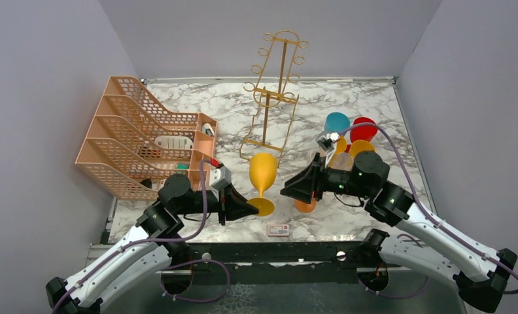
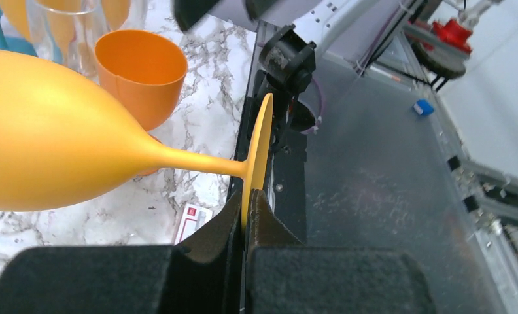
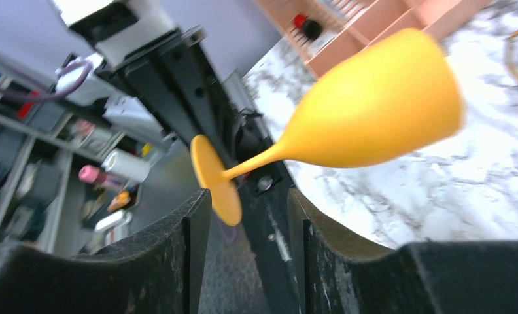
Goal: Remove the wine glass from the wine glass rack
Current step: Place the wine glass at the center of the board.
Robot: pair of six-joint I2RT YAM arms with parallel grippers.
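Now | left tool (image 2: pixel 245 204) clenched on wine glass (image 1: pixel 263 170) foot | right tool (image 3: pixel 248 204) spread apart

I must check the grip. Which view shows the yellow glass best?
The left wrist view: the yellow glass is close and sharp, its foot pinched in the left hand. The top view shows it small and upright; the right wrist view shows it whole but blurred.

A matte yellow stemmed wine glass (image 1: pixel 263 171) is held upright in the air over the front of the white marbled table (image 1: pixel 348 98), the left gripper (image 1: pixel 252 209) at its foot and the right gripper (image 1: pixel 284 191) just beside its stem. Behind, well apart, rises the tall gold wire rack (image 1: pixel 274 98); a peach plastic mesh tray organiser (image 1: pixel 132 140) sits left.
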